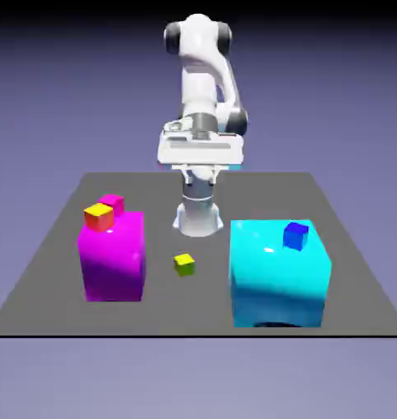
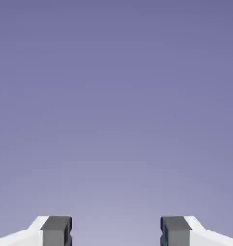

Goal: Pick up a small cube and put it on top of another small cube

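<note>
Six cubes sit on the dark grey table (image 1: pixel 62 270). Lime cube (image 1: pixel 183 263) rests alone on the table surface, between the magenta block (image 1: pixel 112 258) and the cyan block (image 1: pixel 279 272), a little nearer the magenta one, touching neither. Orange cube (image 1: pixel 98 216) sits on the magenta block's top, at its far left corner in the exterior view. A small magenta cube shows just behind the orange cube. Blue cube (image 1: pixel 295 236) sits on the cyan block's top, toward its right side.

Arm (image 1: pixel 203 90) stands upright near the middle of the table, hand held high, well above and behind the lime cube. Gripper (image 2: pixel 116 230) seen in the hand view: two grey fingertips (image 2: pixel 56 230) wide apart, released, nothing between them. Only the plain violet backdrop fills that view, plus a sliver of cyan at the lower left edge. In the exterior view the fingers are hard to pick out against the arm's white base.
</note>
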`<state>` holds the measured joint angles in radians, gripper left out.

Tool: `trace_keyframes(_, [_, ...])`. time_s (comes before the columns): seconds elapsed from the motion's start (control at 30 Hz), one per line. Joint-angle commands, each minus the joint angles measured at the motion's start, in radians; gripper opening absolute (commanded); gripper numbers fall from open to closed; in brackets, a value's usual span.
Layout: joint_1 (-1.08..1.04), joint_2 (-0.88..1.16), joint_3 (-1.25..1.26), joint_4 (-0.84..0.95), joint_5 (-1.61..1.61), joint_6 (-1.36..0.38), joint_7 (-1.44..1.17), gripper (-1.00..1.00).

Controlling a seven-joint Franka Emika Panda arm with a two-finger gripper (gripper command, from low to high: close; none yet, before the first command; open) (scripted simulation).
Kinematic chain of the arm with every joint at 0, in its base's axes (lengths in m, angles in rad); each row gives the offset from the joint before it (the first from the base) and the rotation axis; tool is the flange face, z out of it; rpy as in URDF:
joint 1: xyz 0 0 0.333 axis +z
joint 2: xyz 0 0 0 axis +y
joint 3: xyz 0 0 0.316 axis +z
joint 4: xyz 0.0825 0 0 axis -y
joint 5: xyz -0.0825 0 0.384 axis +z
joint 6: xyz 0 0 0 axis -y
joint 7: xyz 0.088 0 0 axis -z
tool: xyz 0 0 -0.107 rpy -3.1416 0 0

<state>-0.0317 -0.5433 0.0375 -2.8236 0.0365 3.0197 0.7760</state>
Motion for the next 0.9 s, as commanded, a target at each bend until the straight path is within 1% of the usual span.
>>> trace_keyframes(0.0, [-0.036, 0.022, 0.031, -0.011, 0.03, -0.014, 0.029, 0.0])
trace_keyframes(0.53, [-0.616, 0.376, 0.529, -0.191, 0.515, -0.243, 0.493, 0.0])
trace_keyframes(0.6, [-0.634, 0.387, 0.544, -0.197, 0.53, -0.25, 0.507, 0.0])
trace_keyframes(0.87, [-0.568, 0.676, 0.439, -0.168, 0.418, 0.01, 0.563, 0.0])
